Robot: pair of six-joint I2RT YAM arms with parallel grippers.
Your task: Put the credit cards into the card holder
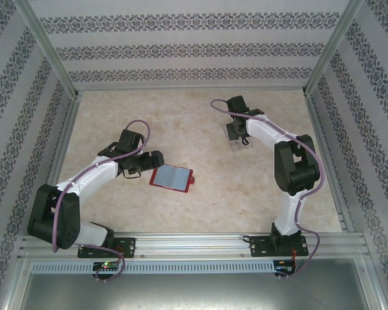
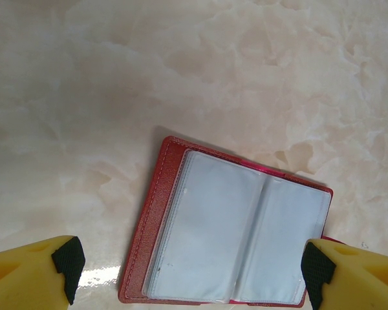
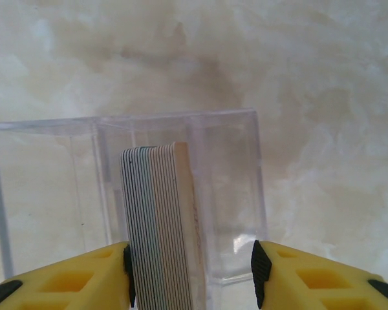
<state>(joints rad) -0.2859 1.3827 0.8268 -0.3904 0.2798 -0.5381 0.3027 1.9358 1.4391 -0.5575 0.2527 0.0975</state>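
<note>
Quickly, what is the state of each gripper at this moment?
Left gripper: open, empty, over the flat red folding card holder.
Right gripper: open around the upright stack of thin pale credit cards.

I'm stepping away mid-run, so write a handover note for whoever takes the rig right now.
Left tool open, above the card holder, which lies open on the table.
Right tool open, astride the credit cards standing on edge in a clear box; nothing gripped.
Done: holder opened.
Left: grip a card, carry it over, slide it into the holder, repeat.
</note>
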